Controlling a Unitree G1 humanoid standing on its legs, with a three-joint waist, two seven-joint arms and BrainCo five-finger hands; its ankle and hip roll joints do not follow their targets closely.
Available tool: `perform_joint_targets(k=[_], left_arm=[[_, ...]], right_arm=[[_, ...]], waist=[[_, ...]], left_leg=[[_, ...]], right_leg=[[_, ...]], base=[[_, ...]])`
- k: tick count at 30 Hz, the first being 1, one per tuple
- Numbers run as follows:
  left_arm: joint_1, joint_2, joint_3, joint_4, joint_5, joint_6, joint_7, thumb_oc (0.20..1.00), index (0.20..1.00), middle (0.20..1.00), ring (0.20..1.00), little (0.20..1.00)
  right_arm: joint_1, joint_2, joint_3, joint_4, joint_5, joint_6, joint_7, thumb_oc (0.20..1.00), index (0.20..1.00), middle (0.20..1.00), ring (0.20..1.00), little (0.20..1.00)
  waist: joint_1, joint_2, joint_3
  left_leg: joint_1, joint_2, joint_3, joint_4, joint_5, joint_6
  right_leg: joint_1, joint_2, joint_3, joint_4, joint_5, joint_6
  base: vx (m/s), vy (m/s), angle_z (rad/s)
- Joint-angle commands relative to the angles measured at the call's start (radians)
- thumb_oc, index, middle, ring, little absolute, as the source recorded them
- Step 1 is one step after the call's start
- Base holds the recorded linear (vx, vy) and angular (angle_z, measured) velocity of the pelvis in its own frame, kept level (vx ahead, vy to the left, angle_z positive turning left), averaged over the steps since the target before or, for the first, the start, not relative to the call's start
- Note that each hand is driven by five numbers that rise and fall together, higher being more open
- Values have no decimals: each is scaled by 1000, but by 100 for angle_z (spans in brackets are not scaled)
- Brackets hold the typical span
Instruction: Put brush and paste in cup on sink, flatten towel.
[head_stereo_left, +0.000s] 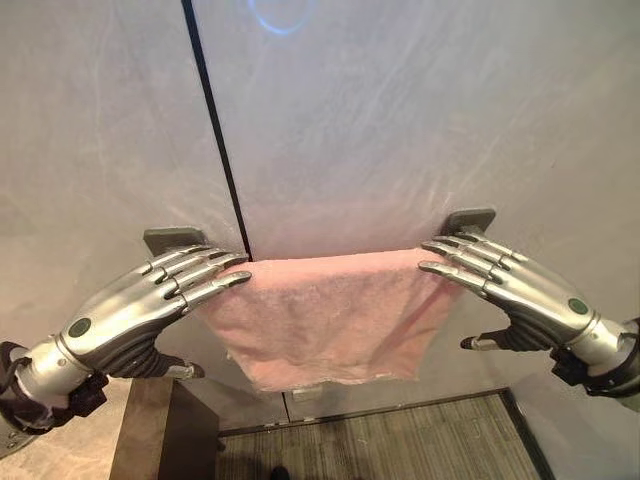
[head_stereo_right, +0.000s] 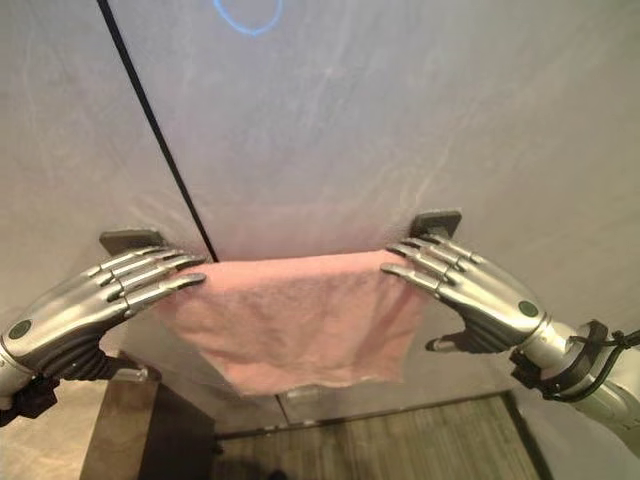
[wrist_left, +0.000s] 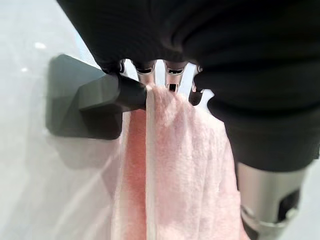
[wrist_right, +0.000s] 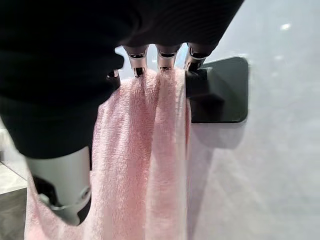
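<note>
One pink towel (head_stereo_left: 330, 315) hangs folded over a dark bar on the grey wall (head_stereo_left: 400, 120), soft and a bit wrinkled, its bottom edge uneven. Two brackets (head_stereo_left: 470, 220) hold the bar. The left hand (head_stereo_left: 150, 305) and right hand (head_stereo_left: 510, 285) rest straight fingers on the towel's top ends.

Dk wall brackets (head_stereo_left: 173, 239), grey wall (head_stereo_left: 400, 110)

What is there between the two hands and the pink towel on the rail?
Nothing visible. The left hand and the right hand lie with straight fingers directly on the top edge of the pink towel, one at each end, beside the dark rail brackets on the wall.
</note>
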Motion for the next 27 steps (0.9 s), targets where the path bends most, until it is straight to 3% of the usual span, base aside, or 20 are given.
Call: perform_joint_targets(k=[1,6,12,13,21,27], left_arm=[[54,-30,61,155,-39,95,-29,1000,1000,1000,1000,1000],[32,-34,24,174,-10,94,-45,1000,1000,1000,1000,1000],[-48,-111,-48,162,-75,87,-6,1000,1000,1000,1000,1000],[-101,-168,-83,126,-151,80,32,1000,1000,1000,1000,1000],[-218,-263,-137,40,-227,81,91,1000,1000,1000,1000,1000],[-253,-321,-115,17,-179,89,162,1000,1000,1000,1000,1000]], right_arm=[[31,49,50,252,-76,116,85,1000,1000,1000,1000,1000],[1,78,80,246,-44,111,106,1000,1000,1000,1000,1000],[-42,220,100,231,166,92,83,1000,1000,1000,1000,1000],[-62,296,107,210,259,81,60,1000,1000,1000,1000,1000],[-100,393,104,110,342,72,25,1000,1000,1000,1000,1000],[-118,443,59,-5,359,67,-19,1000,1000,1000,1000,1000]], waist=[[32,-26,29],[34,-25,30],[32,-25,32],[27,-28,30],[22,-32,28],[19,-36,22]], left_leg=[[56,33,-22,10,-36,-46],[59,32,-22,10,-38,-45],[59,33,-20,10,-36,-44],[59,34,-20,10,-36,-44],[58,36,-18,10,-37,-44],[52,38,-15,10,-27,-45]], right_leg=[[-50,-73,-36,7,113,82],[-48,-73,-36,7,111,82],[-47,-75,-35,6,111,81],[-47,-75,-34,6,110,79],[-48,-74,-34,6,112,76],[-56,-73,-30,7,124,71]], base=[[4,2,3],[-7,0,0],[6,2,0],[0,0,0],[0,0,0],[-20,-8,0]])
